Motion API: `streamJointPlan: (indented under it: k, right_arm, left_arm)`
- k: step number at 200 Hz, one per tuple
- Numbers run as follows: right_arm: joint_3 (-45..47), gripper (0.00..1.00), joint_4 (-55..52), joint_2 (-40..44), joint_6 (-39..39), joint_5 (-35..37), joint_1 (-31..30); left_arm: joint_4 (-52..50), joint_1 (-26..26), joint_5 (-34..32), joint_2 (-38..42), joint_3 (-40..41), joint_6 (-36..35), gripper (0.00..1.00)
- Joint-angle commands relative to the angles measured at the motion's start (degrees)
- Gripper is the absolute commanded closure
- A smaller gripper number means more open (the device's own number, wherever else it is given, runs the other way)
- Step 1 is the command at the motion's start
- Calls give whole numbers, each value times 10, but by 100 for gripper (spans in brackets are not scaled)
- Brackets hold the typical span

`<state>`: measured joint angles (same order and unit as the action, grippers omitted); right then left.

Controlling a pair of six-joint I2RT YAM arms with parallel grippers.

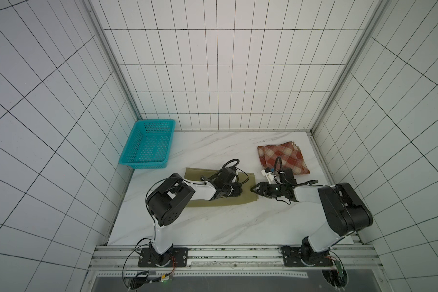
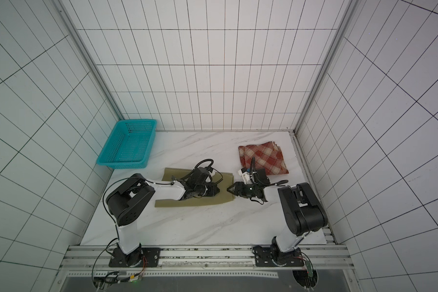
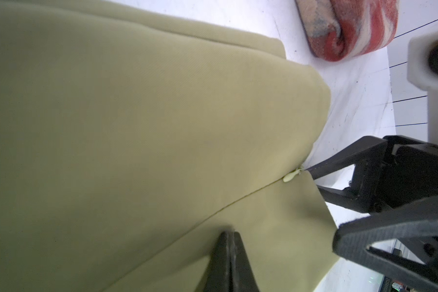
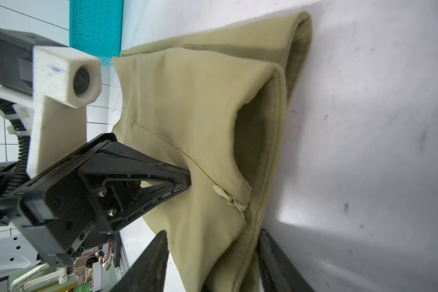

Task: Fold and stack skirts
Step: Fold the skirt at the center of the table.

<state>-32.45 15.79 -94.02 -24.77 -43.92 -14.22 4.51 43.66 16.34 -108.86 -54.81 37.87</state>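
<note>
Skirt in khaki (image 1: 234, 201) flat at mid-table, long axis running arm to arm, right end with zip pull (image 3: 290, 177) at the right gripper (image 1: 253, 191) (jaws apart, straddling that edge, not yet clamped). Just inward, left gripper (image 3: 229, 236) shut, tips pressing the cloth. Probably calls for clamping and carrying that end leftward over the pinned spot. Bare table (image 1: 213, 227) nearside; plaid skirt (image 1: 283, 158) folded far right; basket (image 1: 143, 165) well apart, far left.
</note>
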Motion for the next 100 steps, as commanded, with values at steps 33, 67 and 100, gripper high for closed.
streamJointPlan:
  k: [33,67,100]
  right_arm:
    - [14,44,26,-49,-25,1,-12]
    - [7,45,46,-66,-33,-11,-13]
    - [0,47,64,-79,-43,-22,-16]
  left_arm:
    - [-8,-3,-8,-19,9,-7,100]
    - [-11,-3,-9,-21,6,-6,100]
    - [-11,-2,-10,-22,5,-6,100]
